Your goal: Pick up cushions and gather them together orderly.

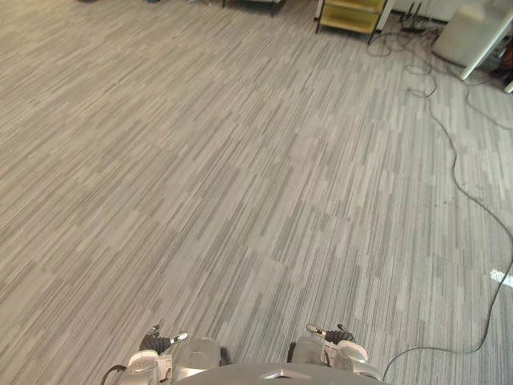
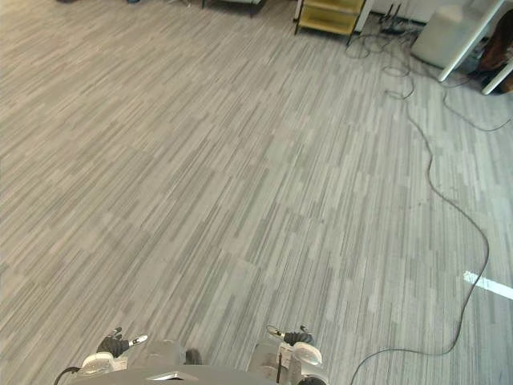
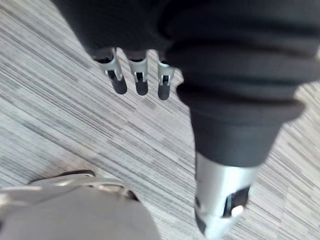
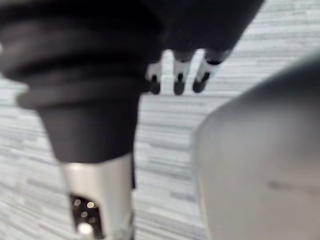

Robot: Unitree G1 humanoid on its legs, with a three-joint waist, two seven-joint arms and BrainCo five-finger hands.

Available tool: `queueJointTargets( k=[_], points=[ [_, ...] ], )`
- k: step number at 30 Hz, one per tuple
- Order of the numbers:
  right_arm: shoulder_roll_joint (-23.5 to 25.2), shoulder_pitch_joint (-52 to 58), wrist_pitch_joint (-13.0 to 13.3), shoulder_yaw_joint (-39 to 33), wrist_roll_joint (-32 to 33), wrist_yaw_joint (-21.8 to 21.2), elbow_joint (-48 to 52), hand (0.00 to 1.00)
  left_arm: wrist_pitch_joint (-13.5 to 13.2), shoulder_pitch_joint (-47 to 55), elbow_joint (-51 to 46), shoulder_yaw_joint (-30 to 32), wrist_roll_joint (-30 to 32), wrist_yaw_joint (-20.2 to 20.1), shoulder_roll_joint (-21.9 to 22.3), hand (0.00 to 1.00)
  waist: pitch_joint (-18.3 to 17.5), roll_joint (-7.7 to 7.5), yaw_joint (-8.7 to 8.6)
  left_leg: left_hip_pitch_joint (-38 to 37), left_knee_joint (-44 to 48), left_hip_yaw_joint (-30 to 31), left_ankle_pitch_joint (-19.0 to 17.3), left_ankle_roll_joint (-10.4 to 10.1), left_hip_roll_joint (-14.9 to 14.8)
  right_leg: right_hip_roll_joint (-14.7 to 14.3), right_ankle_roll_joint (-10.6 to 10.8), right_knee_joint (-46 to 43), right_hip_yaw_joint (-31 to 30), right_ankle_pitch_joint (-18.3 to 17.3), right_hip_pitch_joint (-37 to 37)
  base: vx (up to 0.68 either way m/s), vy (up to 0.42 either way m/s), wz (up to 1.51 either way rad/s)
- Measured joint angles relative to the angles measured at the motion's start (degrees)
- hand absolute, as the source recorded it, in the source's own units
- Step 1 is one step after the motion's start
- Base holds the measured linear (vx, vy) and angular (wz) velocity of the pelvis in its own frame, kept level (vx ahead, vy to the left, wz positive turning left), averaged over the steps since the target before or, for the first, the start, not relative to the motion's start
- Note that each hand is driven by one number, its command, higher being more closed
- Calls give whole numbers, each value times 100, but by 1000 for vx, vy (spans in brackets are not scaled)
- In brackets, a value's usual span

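Grey striped carpet (image 1: 200, 160) is stretching away in front of me, and I cannot tell from here where the cushions are lying. At my left, my left hand (image 1: 156, 343) is hanging low beside me. Its fingers (image 3: 120, 82) are hanging straight and apart from the thumb, holding nothing. On the other side my right hand (image 1: 335, 333) is hanging the same way, with its fingers (image 4: 177, 85) relaxed, off the thumb, and nothing in them.

I am expecting the cushions to be light, soft and squashy, so a fingertip pinch would probably be slipping off the cover. I am judging that a deep grip over an edge or corner would be serving better, or pressing one between both palms. Squaring them into a neat pile will likely be needing both hands.

Far off towards the right, a yellow shelf unit (image 1: 353, 16) is standing at the room's edge. Dark leads (image 1: 385, 44) are lying on the floor just beside it, and a white table (image 1: 473, 32) is standing further right. Those leads are looking like the likeliest snag if I am heading that way.
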State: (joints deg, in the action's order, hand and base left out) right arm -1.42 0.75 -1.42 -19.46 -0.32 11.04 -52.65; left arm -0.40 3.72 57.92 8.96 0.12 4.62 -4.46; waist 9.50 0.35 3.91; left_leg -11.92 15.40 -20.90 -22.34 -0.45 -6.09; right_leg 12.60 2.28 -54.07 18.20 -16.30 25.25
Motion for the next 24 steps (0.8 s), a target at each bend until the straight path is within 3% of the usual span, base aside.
queueJointTargets(
  k=[1,3,4,5,9,11,12,14,15,18,19,20,21,22,23,24],
  points=[
    [-11,-29,4,-5,9,-10,12,0,-3,-5,0,-1,0,0,12,0,3,11,-48,-110,-108,-30,9,-16,-49,-12,-34,391,126,45,94,457,-245,-11],
    [-32,-148,-1,-5,7,-36,-11,0,-7,-44,33,-46,0,-3,60,0,18,-5,-226,-456,-510,17,32,-56,-110,-123,-13,2195,58,643,327,571,-305,20],
    [-39,-157,3,-13,22,-54,-8,0,-17,-64,82,-60,0,-3,101,0,46,-38,-269,-686,-692,167,77,-133,-57,-214,10,2907,-123,1476,256,712,-360,6],
    [-120,-272,2,-29,-4,-58,-45,0,-33,-201,221,-46,8,-9,217,0,92,143,-212,-862,-692,455,279,-178,-240,-431,-293,2709,-211,1791,193,498,-245,-5],
    [-158,-382,7,-220,11,-59,-59,0,-44,-262,294,45,15,-7,510,0,135,397,-281,-606,312,1094,996,-311,-505,-624,-492,2080,-140,966,117,559,-302,-13],
    [-107,-293,-16,-160,9,-48,-63,0,-41,-249,168,131,20,-43,550,0,175,479,-370,241,2550,1690,2126,-404,-897,-819,-535,2209,67,508,-601,694,-249,20],
    [-102,-257,-11,-103,7,-38,-80,0,-58,-235,75,157,19,-58,563,0,212,501,-330,834,3924,1694,2034,-431,-1115,-970,-594,2400,70,342,-1023,300,-69,2],
    [-86,-211,-10,-80,19,-34,-81,0,-72,-229,-96,232,14,-73,555,0,262,517,-225,1339,4895,1477,1779,-369,-1265,-1084,-589,2649,13,230,-1493,375,-43,-14],
    [-69,-172,-20,-76,78,-14,-125,0,-75,-223,-239,229,10,-82,550,0,301,426,-132,1863,5177,1217,1510,-303,-1248,-1098,-508,2989,-36,167,-1983,400,-16,-10],
    [-103,-145,-48,-52,116,40,-252,0,-90,-183,-450,226,-2,-108,541,0,287,439,-66,2840,4513,765,1012,-253,-1118,-1082,-400,3747,-138,113,-2818,523,116,-14],
    [-90,-179,-71,-59,118,40,-316,0,-127,-193,-498,223,-8,-112,537,0,275,406,42,3067,3115,500,906,-254,-888,-953,-238,4068,-238,192,-3135,475,182,-38],
    [-87,-193,-71,-74,117,40,-339,0,-138,-200,-500,224,-9,-111,537,0,275,407,67,3114,2563,473,943,-261,-791,-908,-173,4154,-284,168,-3235,528,246,-58],
    [-80,-242,-81,-125,117,43,-489,0,-170,-220,-502,222,-33,-124,551,0,287,387,124,3174,900,550,1637,-266,-474,-752,41,4355,-401,60,-3507,567,304,-49],
    [-69,-205,-95,-125,116,48,-511,0,-206,-216,-503,220,-68,-118,552,0,252,305,204,3079,525,533,2265,-323,-349,-635,121,4455,-522,12,-3597,585,286,-55],
    [11,-182,-105,-97,118,54,-536,0,-220,-228,-490,196,-63,-111,525,0,134,189,248,2967,495,407,2187,-48,-141,-538,126,4625,-704,27,-3682,748,305,-31],
    [105,-273,-113,-142,118,36,-706,0,-262,-242,-452,220,-112,-129,435,0,80,54,154,3155,1060,364,1854,253,-167,-511,30,4904,-931,521,-3832,644,240,-19]
  ],
)
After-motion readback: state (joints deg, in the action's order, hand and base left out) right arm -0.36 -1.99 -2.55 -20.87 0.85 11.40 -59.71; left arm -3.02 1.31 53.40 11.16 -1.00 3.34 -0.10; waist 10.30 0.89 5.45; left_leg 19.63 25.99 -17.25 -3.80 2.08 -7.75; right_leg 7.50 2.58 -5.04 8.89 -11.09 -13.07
